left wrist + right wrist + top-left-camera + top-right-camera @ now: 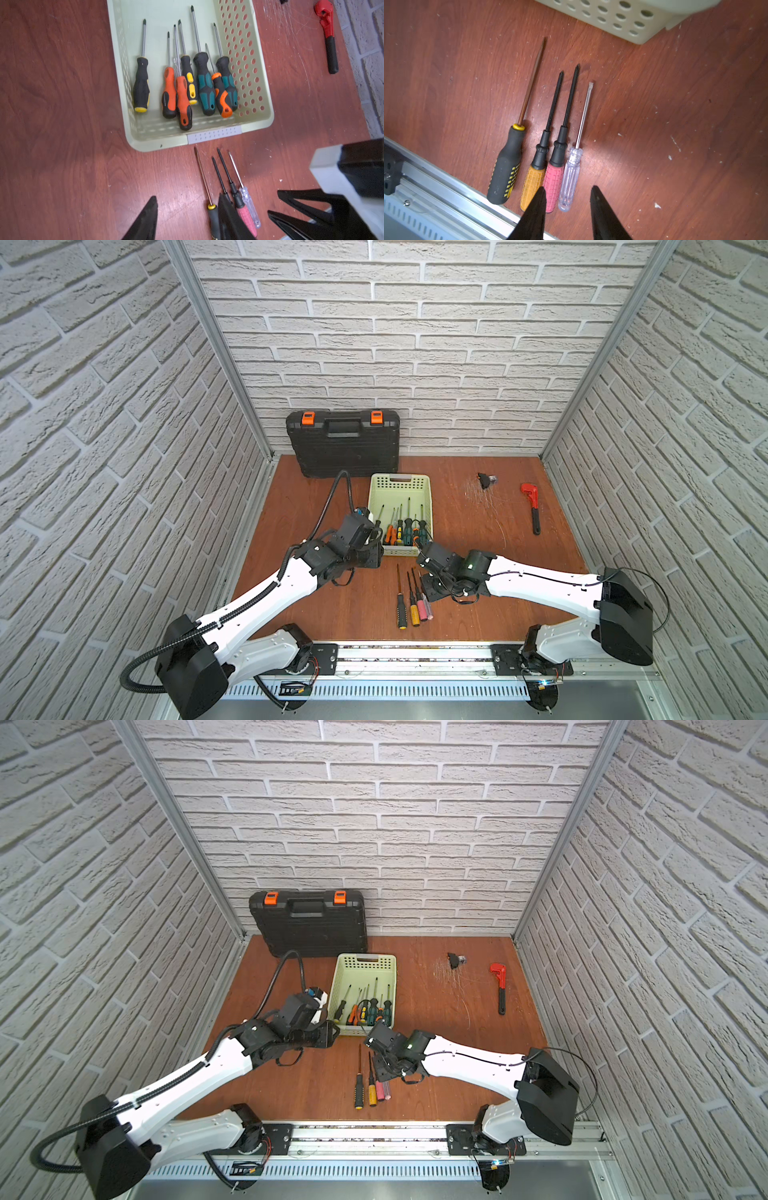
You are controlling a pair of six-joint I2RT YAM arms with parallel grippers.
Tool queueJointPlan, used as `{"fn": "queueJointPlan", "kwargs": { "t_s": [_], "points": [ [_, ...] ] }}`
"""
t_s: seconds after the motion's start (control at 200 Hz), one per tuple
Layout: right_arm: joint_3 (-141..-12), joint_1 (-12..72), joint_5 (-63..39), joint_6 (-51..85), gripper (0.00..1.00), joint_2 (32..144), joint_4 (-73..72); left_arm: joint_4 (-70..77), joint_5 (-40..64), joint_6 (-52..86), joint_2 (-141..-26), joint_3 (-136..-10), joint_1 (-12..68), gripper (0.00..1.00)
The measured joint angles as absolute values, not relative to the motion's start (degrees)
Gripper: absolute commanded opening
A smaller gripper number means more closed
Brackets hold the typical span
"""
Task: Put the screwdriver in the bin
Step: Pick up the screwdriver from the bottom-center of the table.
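Four screwdrivers lie in a row on the wooden table (469, 522), at lower centre of both top views, tips toward the bin (398, 493) just beyond them. They are the black-and-yellow screwdriver (505, 168), yellow-handled screwdriver (532, 182), pink-handled screwdriver (553, 178) and clear-handled screwdriver (571, 174). Several more already lie in the bin.

The right gripper (568, 188) has its jaws partly apart and holds nothing. It is poised over the pink and clear handles — its height above them cannot be judged. The left gripper (187, 197) is partly apart and empty, by the bin's near left corner in a top view.

Handling, as judged: light, stiff and round — liable to roll. The gridded handles should give purchase; the clear one looks smooth and may slip. Grip across the handle, not the shaft. The yellow, pink and clear handles lie touching or nearly so, leaving little finger room between.

Clearances: the aluminium rail (446, 187) sits close behind the handle butts. The bin's near wall must be cleared on lifting. Open table lies toward the right of frame.
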State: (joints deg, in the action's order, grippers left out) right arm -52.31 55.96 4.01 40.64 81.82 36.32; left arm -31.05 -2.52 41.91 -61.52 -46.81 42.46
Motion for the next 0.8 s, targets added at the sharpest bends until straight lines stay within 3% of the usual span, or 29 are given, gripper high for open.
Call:
{"fn": "queueJointPlan", "kwargs": {
  "t_s": [0.8],
  "points": [
    [-50.0,56.2,3.2,44.9,0.27,91.2,31.9,-28.7,-5.3,43.6,-60.0,-43.0,43.2,0.50]
  ]
}}
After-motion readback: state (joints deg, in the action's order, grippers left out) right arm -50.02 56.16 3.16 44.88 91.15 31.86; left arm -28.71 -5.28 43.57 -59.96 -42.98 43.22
